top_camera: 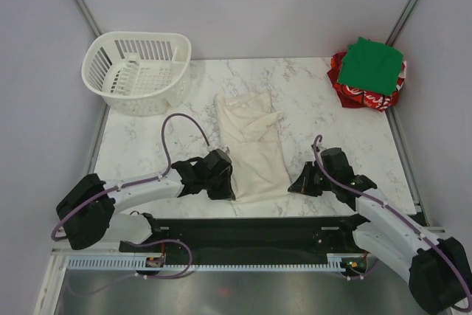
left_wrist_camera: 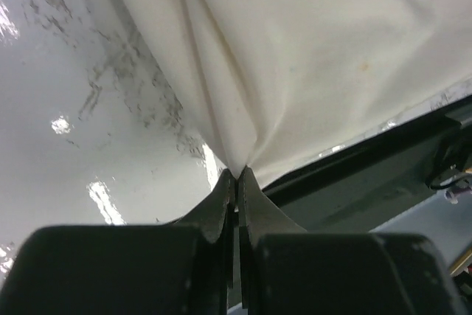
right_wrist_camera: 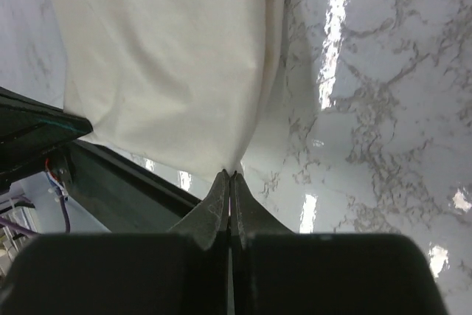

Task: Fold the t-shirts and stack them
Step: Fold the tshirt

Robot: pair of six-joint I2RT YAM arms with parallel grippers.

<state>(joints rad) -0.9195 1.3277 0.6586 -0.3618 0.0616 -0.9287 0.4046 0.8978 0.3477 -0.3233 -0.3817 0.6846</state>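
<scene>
jaws, left: left gripper [left_wrist_camera: 236, 175] was clenched on the near-left hem corner of the cream t-shirt [top_camera: 251, 145], cloth drawn into its tips.
jaws, right: right gripper [right_wrist_camera: 231, 175] was closed tight; the near-right hem corner appeared pinched, though only by a thin edge.
cream t-shirt: lay lengthwise mid-table [top_camera: 317, 108], folded narrow, sleeves rumpled at the far end.
stack: green t-shirt [top_camera: 374, 64] sat on the red t-shirt [top_camera: 361, 95] in the far-right corner, well apart.
basket [top_camera: 136, 71]: far-left, clear of the cloth.
risk 1: the thin right pinch could slip on lifting, dropping 1 corner and skewing the fold.
risk 2: uneven lifting by the 2 arms could drag the loose sleeves out.
</scene>
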